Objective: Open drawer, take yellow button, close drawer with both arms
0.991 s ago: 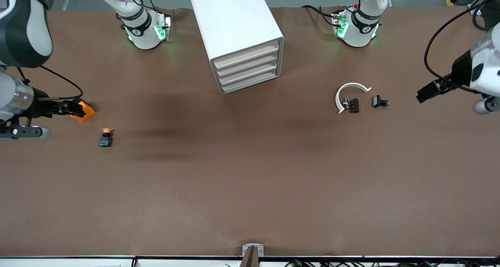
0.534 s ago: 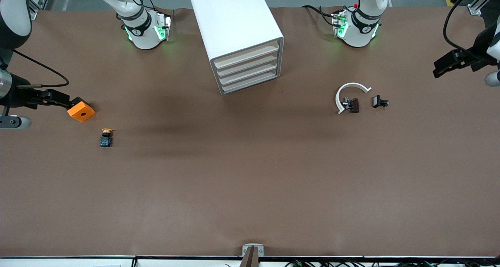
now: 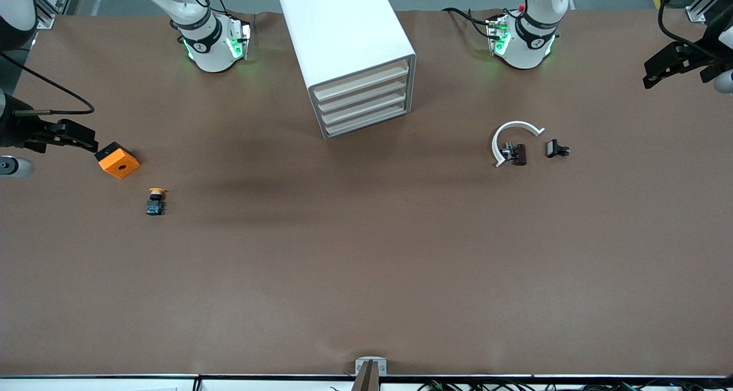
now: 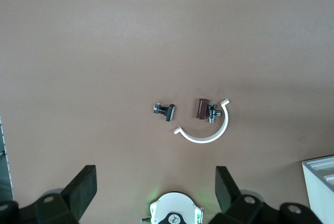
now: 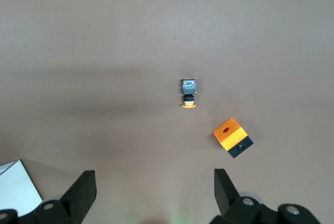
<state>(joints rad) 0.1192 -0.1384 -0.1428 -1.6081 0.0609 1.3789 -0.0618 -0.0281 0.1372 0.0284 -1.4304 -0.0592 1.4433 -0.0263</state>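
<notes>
Judging by the layout, task looks done: drawer (image 3: 362,81) shut, button (image 3: 155,201) on table toward right arm's end, near orange block (image 3: 118,160). Left gripper (image 4: 156,192) & right gripper (image 5: 154,190) gape empty — nothing next but parking.

No readable text, label, brand or number found in any view. Small white marks noted on black bands of arm bases (image 3: 201,46) (image 3: 535,43); not legible.

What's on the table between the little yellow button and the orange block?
Nothing. In the right wrist view, only bare brown table lies between the button and the orange block.
</notes>
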